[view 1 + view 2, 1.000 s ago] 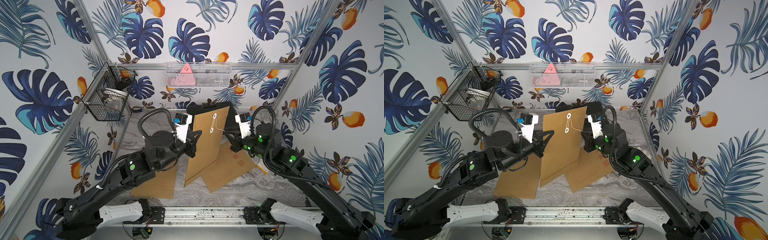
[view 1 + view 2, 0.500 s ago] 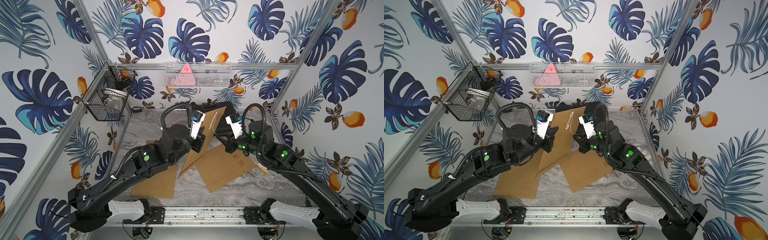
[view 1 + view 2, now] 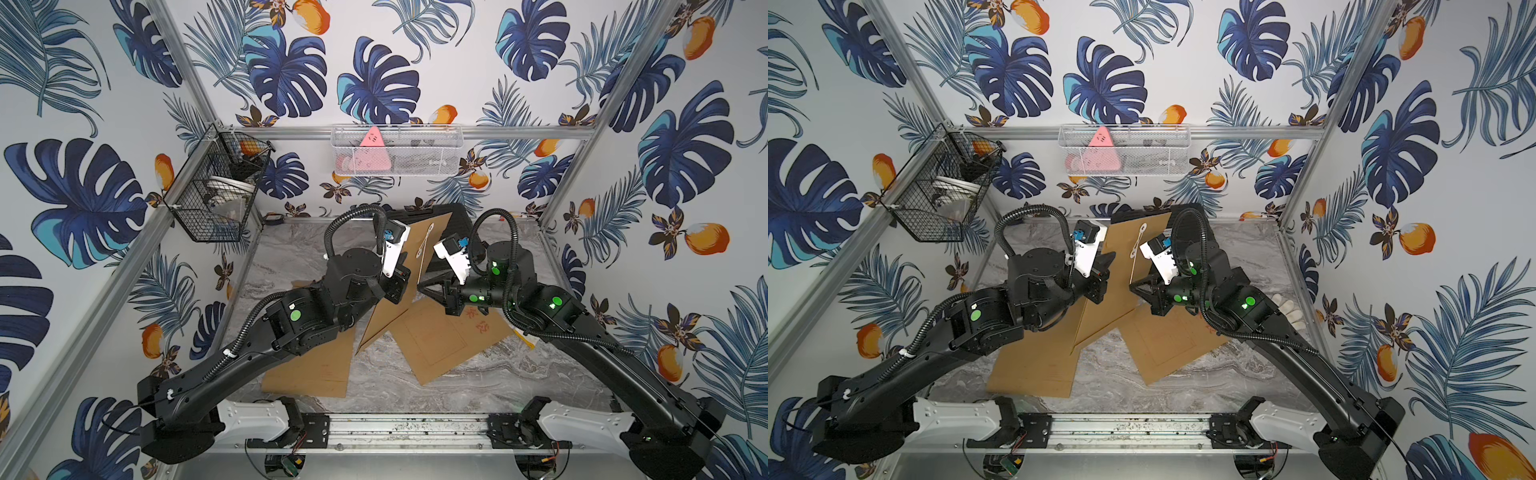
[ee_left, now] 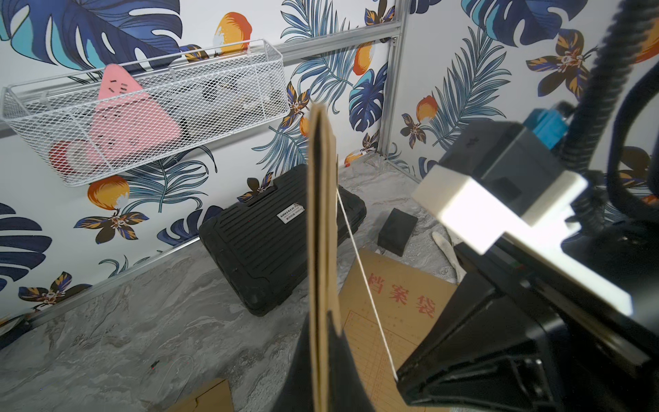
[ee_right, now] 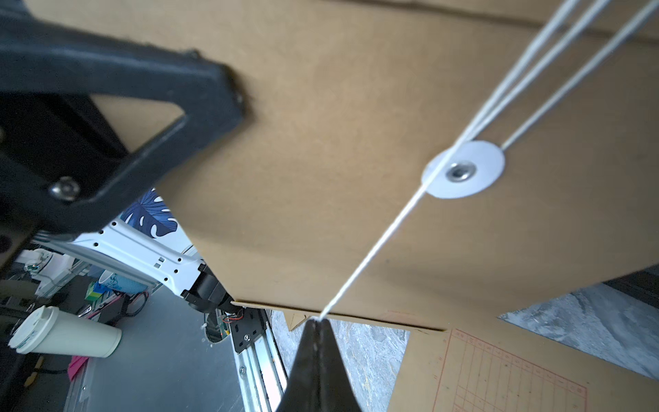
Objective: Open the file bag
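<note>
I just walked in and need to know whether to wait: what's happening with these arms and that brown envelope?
The left gripper clamps a kraft file bag by its edge, standing it upright. The right gripper pinches the bag's white string, pulled taut from the round clasp disc. Strands loop on past the disc, so the bag isn't open yet. Two other bags lie flat below.

A black case [image 4: 267, 249] sits by the back wall — white mesh basket [image 3: 432, 160] above.
</note>
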You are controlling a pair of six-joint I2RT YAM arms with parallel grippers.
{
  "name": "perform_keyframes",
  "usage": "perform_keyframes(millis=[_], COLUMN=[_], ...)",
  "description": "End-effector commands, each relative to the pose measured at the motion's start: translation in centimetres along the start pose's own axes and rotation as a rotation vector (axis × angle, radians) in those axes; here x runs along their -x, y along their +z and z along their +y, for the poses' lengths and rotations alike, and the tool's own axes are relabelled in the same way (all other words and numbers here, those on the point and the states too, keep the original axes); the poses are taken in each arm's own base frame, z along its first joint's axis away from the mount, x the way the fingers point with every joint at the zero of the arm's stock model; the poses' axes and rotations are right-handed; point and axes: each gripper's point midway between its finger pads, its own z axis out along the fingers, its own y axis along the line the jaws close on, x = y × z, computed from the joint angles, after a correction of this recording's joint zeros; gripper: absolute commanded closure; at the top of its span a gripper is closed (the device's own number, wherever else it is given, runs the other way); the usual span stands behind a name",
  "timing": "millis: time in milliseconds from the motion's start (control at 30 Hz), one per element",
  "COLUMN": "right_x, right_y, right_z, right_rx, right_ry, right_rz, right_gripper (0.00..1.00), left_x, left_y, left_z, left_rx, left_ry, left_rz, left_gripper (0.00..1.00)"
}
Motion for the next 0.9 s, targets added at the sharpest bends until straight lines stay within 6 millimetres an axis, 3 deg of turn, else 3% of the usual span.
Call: perform_keyframes(millis=[0, 333, 733, 867], right_x=[0.3, 2.2, 4.9, 5.6], right_y=[0.0, -1.8, -5.1, -5.5], right_z=[0.9, -1.7, -2.4, -1.5], right_rx=[0.048, -0.154, -0.276, -0.240], right_ry=[-0.033, -0.026, -0.020, -0.029], right_rz=[-0.010, -0.101, -0.258, -0.297], right_gripper=[1.00, 1.00, 1.00, 1.00], left_x=[0.9, -0.5, -2.4, -3.2], left_y=[-0.1, 0.3, 1.0, 1.4], left_z=[0.3, 0.3, -1.7, -2.2], left_rx=[0.015, 0.020, -0.077, -0.101], left_ry=[-0.003, 0.080, 0.201, 0.221], left_rz=[-0.033, 0.033, 0.151, 0.186], left_gripper=[1.00, 1.00, 1.00, 1.00])
